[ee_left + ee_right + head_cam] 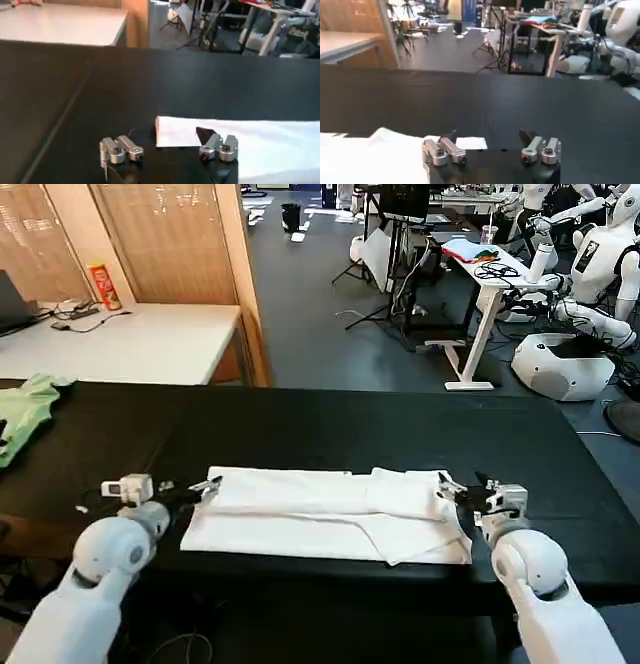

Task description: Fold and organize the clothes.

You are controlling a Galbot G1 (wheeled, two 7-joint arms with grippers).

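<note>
Head overview, 2 low wrist close-ups

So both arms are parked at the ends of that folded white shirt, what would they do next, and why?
Probably close both on the cloth. The white T-shirt lies as a long folded strip on the black table. The left end effector sits open at one short end, the right end effector open at the other, each straddling a corner. Pinching both ends would likely allow another fold.

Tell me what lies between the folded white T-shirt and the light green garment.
Head view: bare black table and the left end effector between the folded white T-shirt and the light green garment.
</note>
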